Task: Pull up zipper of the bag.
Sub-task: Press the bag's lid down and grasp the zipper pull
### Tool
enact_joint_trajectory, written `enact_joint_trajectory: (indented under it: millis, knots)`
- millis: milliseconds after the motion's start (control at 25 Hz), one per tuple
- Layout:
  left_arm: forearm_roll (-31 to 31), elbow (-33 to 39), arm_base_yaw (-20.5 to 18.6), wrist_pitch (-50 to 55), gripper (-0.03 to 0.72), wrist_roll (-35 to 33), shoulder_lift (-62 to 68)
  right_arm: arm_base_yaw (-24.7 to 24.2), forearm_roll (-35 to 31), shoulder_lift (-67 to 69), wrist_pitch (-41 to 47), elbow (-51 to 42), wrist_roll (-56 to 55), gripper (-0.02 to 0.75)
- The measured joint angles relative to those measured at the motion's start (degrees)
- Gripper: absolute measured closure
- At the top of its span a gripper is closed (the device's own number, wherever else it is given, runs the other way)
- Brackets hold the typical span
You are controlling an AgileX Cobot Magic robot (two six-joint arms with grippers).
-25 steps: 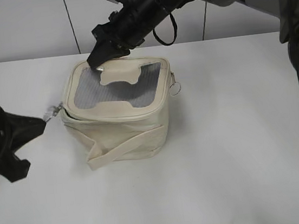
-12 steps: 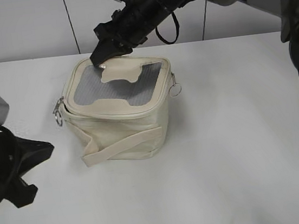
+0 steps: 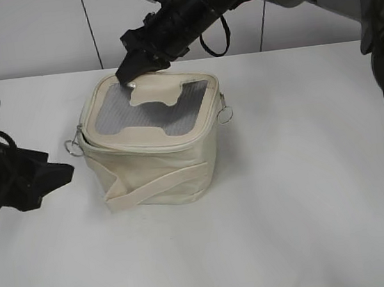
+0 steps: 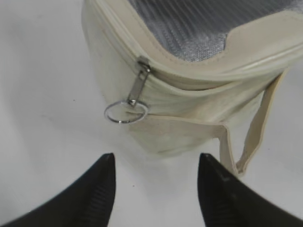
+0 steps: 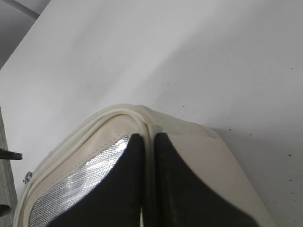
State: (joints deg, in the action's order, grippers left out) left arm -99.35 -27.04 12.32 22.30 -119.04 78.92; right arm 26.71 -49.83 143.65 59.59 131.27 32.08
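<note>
The cream bag (image 3: 153, 155) stands mid-table, its grey mesh top facing up. The zipper runs round the top rim. One silver slider with a ring pull (image 3: 74, 145) hangs loose at the bag's left corner, and it is plain in the left wrist view (image 4: 127, 112). A second ring pull (image 3: 225, 116) hangs at the right corner. My left gripper (image 3: 57, 175) is open and empty, a short way left of the bag and short of the ring (image 4: 156, 163). My right gripper (image 3: 131, 75) is shut on a cream fold at the bag's back top edge (image 5: 149, 139).
The bag's flat cream strap (image 3: 162, 183) loops across its front side and hangs near my left gripper's right finger (image 4: 255, 127). A black cable loop (image 3: 214, 39) hangs from the right arm above the bag. The white table (image 3: 310, 192) meets the wall just behind the bag.
My left gripper let go of the left ring pull, drew back toward the front and down, then came back toward the bag, open. The ring now hangs loose. The right gripper stayed put.
</note>
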Motion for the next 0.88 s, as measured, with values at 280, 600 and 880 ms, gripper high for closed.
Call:
enact_joint_trajectory:
  millis: [280, 600, 880]
  knots:
    - [-0.05, -8.42, -2.76, 7.26, 0.172, -5.91, 13.84, 0.00, 0.00, 0.00, 0.50, 0.00, 0.00, 0.695]
    - [1.01, -12.13, -2.76, 6.27, 0.111, -8.93, 15.45, 0.00, 0.26, 0.00, 0.56, 0.00, 0.00, 0.695]
    - [4.44, -13.15, -2.69, 5.70, 0.521, -9.06, 17.05, -0.17, 0.34, 0.00, 0.56, 0.00, 0.00, 0.697]
